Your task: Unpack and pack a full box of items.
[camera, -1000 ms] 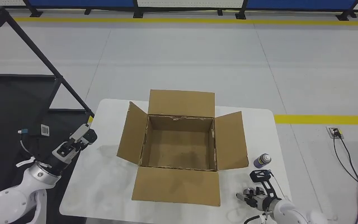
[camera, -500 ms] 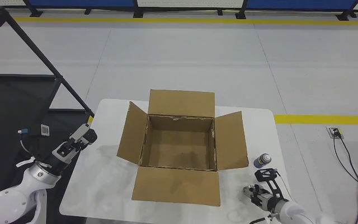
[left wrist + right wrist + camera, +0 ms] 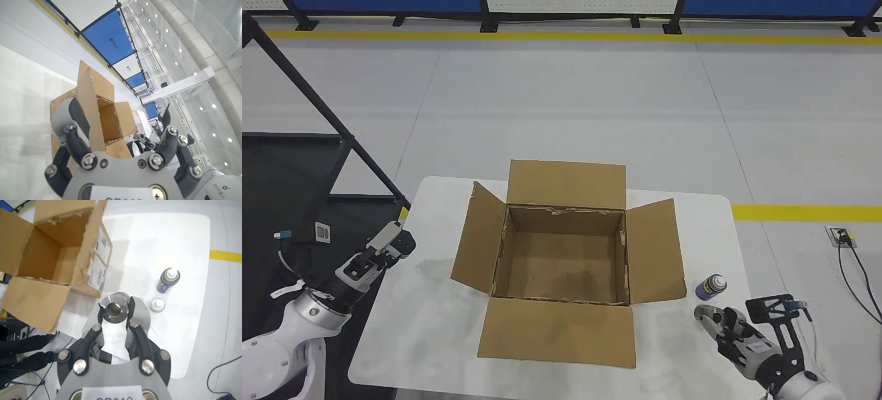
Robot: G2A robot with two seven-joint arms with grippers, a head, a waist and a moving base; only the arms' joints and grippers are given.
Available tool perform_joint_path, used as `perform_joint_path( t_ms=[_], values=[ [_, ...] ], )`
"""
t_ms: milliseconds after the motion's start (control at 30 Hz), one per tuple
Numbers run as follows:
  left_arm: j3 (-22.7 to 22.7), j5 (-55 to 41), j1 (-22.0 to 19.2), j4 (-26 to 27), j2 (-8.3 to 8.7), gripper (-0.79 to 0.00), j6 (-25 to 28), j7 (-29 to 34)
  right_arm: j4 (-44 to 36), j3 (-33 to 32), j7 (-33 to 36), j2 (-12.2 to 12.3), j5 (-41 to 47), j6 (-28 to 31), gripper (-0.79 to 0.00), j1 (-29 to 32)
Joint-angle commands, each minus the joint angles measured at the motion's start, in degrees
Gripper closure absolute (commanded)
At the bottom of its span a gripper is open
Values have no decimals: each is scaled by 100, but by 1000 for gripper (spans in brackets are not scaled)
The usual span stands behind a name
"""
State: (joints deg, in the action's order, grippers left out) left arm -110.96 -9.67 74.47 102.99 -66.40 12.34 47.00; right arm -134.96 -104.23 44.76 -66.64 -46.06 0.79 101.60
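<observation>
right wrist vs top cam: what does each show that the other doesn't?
Right wrist gives: right gripper shut on a metal cylinder, a white-capped bottle standing near the purple spray can, labels on the box side. Top gives: left gripper at the table left edge, all four box flaps spread. Both: the open box and the spray can.

Looked like a big indoor test hall or robotics lab, not a home: pale grey floor (image 3: 572, 100) w/ yellow tape lines (image 3: 542, 36), blue & white partition panels (image 3: 105, 41) on black frames along the far side, high white ceiling w/ rows of round lights (image 3: 180, 50). One white table (image 3: 432, 330) stood in the open, w/ a floor socket (image 3: 839, 236) & cable (image 3: 854, 275) at right.
</observation>
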Motion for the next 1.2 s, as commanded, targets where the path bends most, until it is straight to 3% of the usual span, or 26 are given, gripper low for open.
perform_joint_path(
  t_ms=[0,133,267,567,800,1000,1167],
  values=[
    [0,0,0,0,0,-785,0,0,31,46,-163,1,-46,-123,0,-232],
    [0,0,0,0,0,-785,0,0,31,413,-157,15,-162,-250,0,-879],
    [0,0,0,0,0,-785,0,0,31,1022,316,31,-385,-475,0,-1656],
    [0,0,0,0,0,-785,0,0,80,3193,1575,-69,-1345,-1401,0,-3530],
    [0,0,0,0,0,-785,0,0,1850,5133,1771,-436,-1735,-2038,0,-5248],
    [0,0,0,0,0,-785,0,0,3656,6429,1472,-964,-1497,-2584,0,-6447],
    [0,0,0,0,0,-785,0,0,5004,7156,1156,-1458,-1097,-2807,0,-7105]
  ],
)
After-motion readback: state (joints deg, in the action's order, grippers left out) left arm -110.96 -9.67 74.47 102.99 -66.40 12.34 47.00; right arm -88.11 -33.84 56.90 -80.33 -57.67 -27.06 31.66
